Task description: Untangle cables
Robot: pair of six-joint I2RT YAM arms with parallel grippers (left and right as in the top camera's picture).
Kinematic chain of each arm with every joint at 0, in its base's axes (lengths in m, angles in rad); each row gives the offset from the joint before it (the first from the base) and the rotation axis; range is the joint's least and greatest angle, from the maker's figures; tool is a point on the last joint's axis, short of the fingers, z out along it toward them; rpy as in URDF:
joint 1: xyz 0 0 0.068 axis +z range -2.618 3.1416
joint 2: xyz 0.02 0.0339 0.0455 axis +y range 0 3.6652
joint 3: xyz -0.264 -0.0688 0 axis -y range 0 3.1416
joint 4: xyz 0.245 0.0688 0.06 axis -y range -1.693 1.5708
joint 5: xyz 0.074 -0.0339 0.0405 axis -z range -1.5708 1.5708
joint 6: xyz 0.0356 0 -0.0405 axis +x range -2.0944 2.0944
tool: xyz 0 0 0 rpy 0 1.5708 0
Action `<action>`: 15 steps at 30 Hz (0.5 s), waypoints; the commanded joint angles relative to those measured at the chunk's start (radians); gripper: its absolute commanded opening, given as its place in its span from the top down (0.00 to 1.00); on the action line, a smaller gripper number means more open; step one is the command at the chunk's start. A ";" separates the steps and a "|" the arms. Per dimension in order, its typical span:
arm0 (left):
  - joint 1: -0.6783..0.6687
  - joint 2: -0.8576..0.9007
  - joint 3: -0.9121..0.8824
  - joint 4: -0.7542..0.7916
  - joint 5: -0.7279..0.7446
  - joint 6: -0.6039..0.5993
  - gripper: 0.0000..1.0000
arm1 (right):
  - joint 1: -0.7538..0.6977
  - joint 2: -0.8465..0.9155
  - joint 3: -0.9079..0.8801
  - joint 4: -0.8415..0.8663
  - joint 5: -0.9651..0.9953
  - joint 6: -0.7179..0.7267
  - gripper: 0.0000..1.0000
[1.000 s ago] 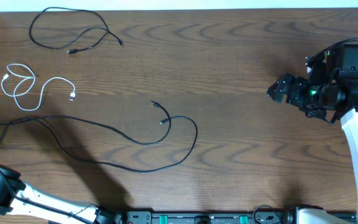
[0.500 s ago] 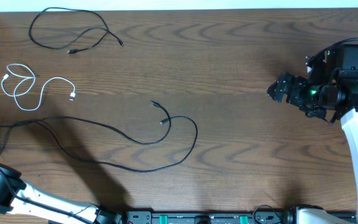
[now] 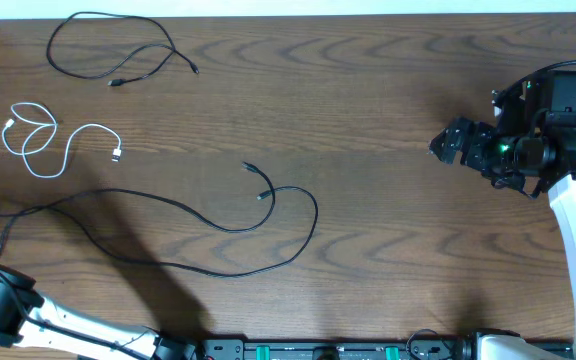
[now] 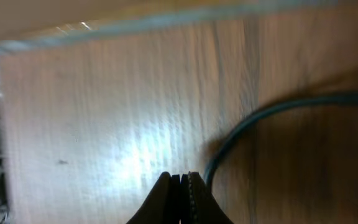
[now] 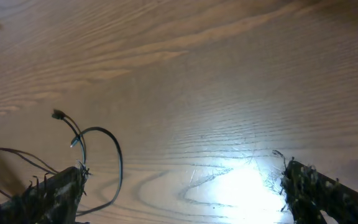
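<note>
You have a dark wooden table under both arms, with three cables on it: two black and one white, none crossing another. The shorter black cable is looped at the far left corner; the white cable is coiled just below it; the longer black cable sweeps from the left edge to a loop near the middle. Your left gripper has its fingers clenched together, with that long cable curving in just beside them; you cannot tell whether it is pinched. Your right gripper hangs spread wide, well apart from all three.
</note>
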 commanded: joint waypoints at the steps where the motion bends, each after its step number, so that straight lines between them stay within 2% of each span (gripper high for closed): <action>1: 0.001 -0.074 0.010 0.006 -0.043 -0.005 0.93 | 0.007 0.000 -0.006 0.002 0.005 0.010 0.01; 6: -0.001 -0.074 0.010 0.002 -0.022 -0.005 0.92 | 0.007 0.000 -0.006 -0.002 0.005 0.010 0.01; 9: -0.009 -0.079 0.011 0.009 0.070 -0.005 0.92 | 0.007 0.000 -0.006 0.000 0.005 0.010 0.01; 13: -0.021 -0.099 0.023 0.036 0.375 -0.005 0.89 | 0.007 0.000 -0.006 0.000 0.005 0.011 0.01; 14: -0.023 -0.104 0.026 0.050 0.474 -0.006 0.89 | 0.007 0.000 -0.006 0.000 0.005 0.011 0.01; 15: -0.025 -0.112 0.028 0.089 0.640 -0.035 0.89 | 0.007 0.000 -0.006 0.000 0.005 0.011 0.01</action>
